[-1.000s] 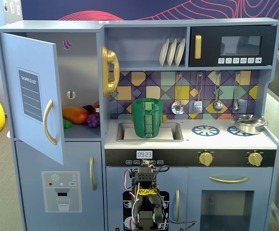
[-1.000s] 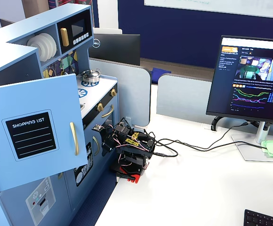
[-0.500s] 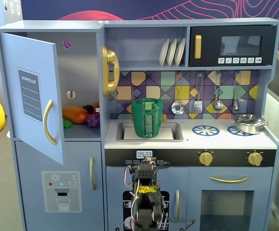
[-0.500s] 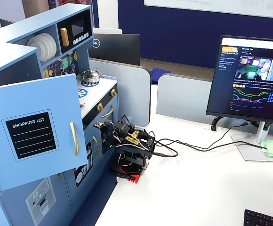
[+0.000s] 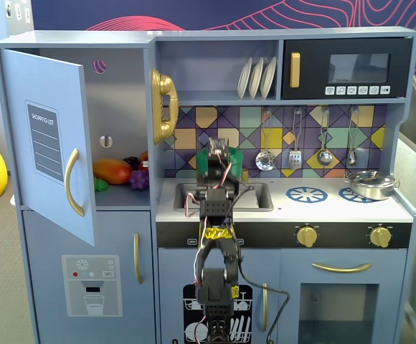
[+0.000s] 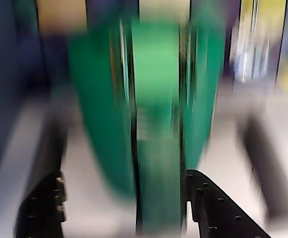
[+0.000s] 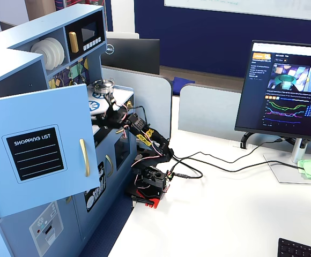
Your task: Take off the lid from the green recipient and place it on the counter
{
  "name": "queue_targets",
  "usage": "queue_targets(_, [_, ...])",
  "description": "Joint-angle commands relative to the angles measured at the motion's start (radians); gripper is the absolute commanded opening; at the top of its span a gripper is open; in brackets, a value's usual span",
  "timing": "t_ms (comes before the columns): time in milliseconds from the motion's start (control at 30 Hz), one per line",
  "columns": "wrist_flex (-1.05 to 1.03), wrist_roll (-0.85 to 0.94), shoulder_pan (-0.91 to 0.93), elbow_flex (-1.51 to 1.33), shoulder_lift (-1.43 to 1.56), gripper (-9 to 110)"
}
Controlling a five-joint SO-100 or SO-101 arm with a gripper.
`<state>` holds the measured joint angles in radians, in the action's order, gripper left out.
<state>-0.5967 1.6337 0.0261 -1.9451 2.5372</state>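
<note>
A white counter (image 5: 280, 204) is spanning the toy kitchen, and the green recipient (image 5: 209, 155) is standing at its back edge behind the sink (image 5: 254, 195), largely covered by the arm. In the blurred wrist view the recipient (image 6: 156, 99) is filling the frame, and the gripper (image 6: 124, 198) is spreading wide with one finger on each side of its base.

I see the green recipient (image 6: 156, 99) as glossy ribbed plastic, the silver pot (image 5: 371, 185) as shiny metal, and the counter (image 5: 337, 209) as matt white.

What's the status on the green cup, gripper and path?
Gripper open, fingers straddling the green recipient, not closed on it. Recipient upright on the counter behind the sink. Lid not discernible; wrist view blurred. Nothing in the way.
</note>
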Motion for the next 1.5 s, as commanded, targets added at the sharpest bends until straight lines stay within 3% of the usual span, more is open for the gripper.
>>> queue_targets(0, [0.084,0.057,0.034,0.138,-0.081,30])
queue_targets(333, [0.121,0.120,0.069,0.216,-0.172,32])
queue_targets(1100, [0.199,0.071,0.054,0.360,-0.416,28])
queue_targets(1200, [0.198,0.061,0.051,0.370,-0.428,21])
queue_targets(1333, [0.166,0.069,0.029,0.373,-0.430,0])
queue_targets(1467, [0.166,0.046,0.017,0.371,-0.423,0])
